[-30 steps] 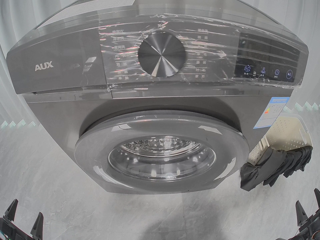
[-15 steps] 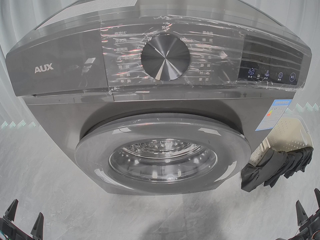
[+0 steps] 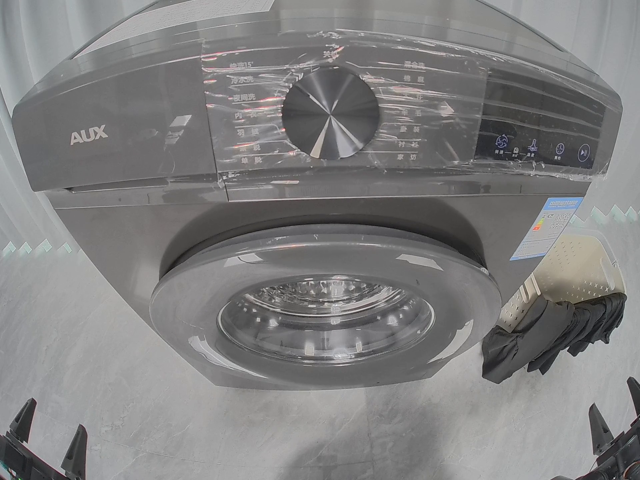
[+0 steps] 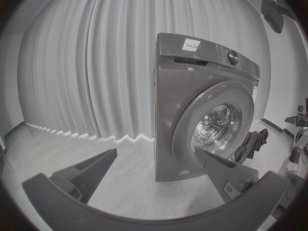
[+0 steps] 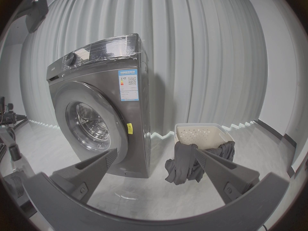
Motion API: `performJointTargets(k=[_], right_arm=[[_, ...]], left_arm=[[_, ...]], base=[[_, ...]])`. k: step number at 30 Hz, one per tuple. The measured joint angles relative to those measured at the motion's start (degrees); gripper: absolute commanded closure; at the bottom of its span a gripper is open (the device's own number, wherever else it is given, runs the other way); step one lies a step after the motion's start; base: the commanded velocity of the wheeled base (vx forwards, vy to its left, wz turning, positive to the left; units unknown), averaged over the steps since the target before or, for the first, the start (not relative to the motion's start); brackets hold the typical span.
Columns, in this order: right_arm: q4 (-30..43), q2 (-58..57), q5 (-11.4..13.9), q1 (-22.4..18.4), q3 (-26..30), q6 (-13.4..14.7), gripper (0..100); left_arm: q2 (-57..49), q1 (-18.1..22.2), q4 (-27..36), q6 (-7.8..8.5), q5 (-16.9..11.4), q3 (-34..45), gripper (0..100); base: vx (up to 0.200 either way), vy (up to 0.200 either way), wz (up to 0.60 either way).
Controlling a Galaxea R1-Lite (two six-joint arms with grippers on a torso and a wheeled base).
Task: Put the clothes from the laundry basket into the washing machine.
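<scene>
The dark grey clothes (image 5: 184,166) hang in a bunch over the front rim of the cream perforated plastic laundry basket (image 5: 200,134), and their lower end reaches down to the pale marbled floor (image 5: 154,196). The basket stands on the floor just beside the right side of the grey front-loading washing machine (image 3: 127,241), with a small gap between them. The right wrist view gives the basket whole, with its dotted inner wall and the cloth folded over the edge. In the head view the corner of the machine covers a part of the basket. From the left wrist view I can see the clothes past the door, but the basket itself I cannot make out well.

The round door with glass window (image 3: 325,305) is closed, and the metal drum shines through the glass. Above it sits a silver round dial (image 3: 330,113) on a control panel under wrinkled clear plastic film (image 3: 427,101). The right wrist view also shows a blue label (image 5: 128,84) and a small yellow sticker (image 5: 129,128) on the machine.

The left gripper (image 3: 52,421) is low at the left, with fingers spread and nothing between them. The right gripper (image 3: 613,401) is low at the right, also spread and empty, near the clothes but apart from them.

White pleated curtains (image 4: 89,64) stand behind
</scene>
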Motion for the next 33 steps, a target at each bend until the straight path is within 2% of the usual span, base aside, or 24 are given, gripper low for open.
performJointTargets(k=[3, 11, 17, 19, 22, 29, 33], right_arm=[[-0.6, 0.0, 2.1, 0.0, 0.0, -1.0, 0], [-2.7, 0.0, 1.9, -0.1, -0.6, -1.2, 0], [-2.1, 2.5, 2.2, 0.5, -9.9, -0.2, 0], [-0.7, 5.3, 3.7, 1.6, -14.5, -0.1, 0], [0.0, 10.7, 6.0, 3.3, -18.2, -0.6, 0], [-3.5, 26.1, 12.1, 9.3, -19.6, -2.1, 0], [-8.5, 35.7, 13.7, 13.4, -19.6, -1.5, 0]], left_arm=[[0.0, 0.0, 0.0, -0.04, 0.0, 0.0, 0], [0.0, 0.0, 0.0, -0.09, 0.0, 0.0, 0], [0.0, 0.0, 0.0, -0.02, -0.1, 0.0, 0], [0.0, 0.0, 0.0, 0.0, -0.1, 0.0, 0], [0.0, 0.0, 0.0, 0.0, -0.1, 0.0, 0], [0.0, 0.0, 0.0, -0.02, -0.1, 0.0, 0], [0.0, 0.0, 0.0, -0.04, -0.1, 0.0, 0]], base=[[0.0, 0.0, 0.0], [0.0, 0.0, 0.0], [0.0, 0.0, 0.0], [0.0, 0.0, 0.0], [0.0, 0.0, 0.0], [0.0, 0.0, 0.0], [0.0, 0.0, 0.0]])
